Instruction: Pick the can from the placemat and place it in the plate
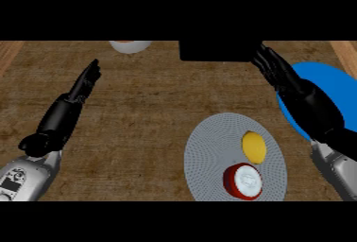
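Below-left of my right hand (282, 73), a red can (242, 181) and yellow lemon (254, 147) sit on the grey placemat (209, 156); the blue plate (335, 90) lies under my wrist. Both hands are open, fingers straight, my left hand (85, 85) well apart.

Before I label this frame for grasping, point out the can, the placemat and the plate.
can (242, 181): head view, on its white top.
placemat (209, 142): head view, on bare grey weave upper left.
plate (333, 85): head view, on bare blue surface.
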Robot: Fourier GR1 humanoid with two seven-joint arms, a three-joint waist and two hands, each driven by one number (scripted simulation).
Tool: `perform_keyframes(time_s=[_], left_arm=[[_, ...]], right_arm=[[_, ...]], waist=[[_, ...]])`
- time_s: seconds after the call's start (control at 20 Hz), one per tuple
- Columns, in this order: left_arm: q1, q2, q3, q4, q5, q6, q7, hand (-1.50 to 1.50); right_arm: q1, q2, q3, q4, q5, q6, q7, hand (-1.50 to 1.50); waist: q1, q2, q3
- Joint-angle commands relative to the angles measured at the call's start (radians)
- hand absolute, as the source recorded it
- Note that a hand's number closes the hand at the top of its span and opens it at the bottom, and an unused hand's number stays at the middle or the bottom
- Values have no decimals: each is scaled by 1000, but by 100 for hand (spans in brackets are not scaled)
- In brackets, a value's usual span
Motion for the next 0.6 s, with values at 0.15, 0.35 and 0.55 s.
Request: perform_keyframes(time_s=[0.15,0.35,0.55], left_arm=[[209,-88,38,126,122,62,152,0],[290,-149,48,190,189,75,187,0],[320,-194,37,183,214,81,201,0]], right_arm=[[117,-47,-183,-23,-38,-172,99,150],[215,-236,-277,148,188,-344,189,150],[376,-31,-338,29,167,-588,116,-150]], waist=[[-57,-36,6],[-121,-24,-4],[-88,-41,7]])
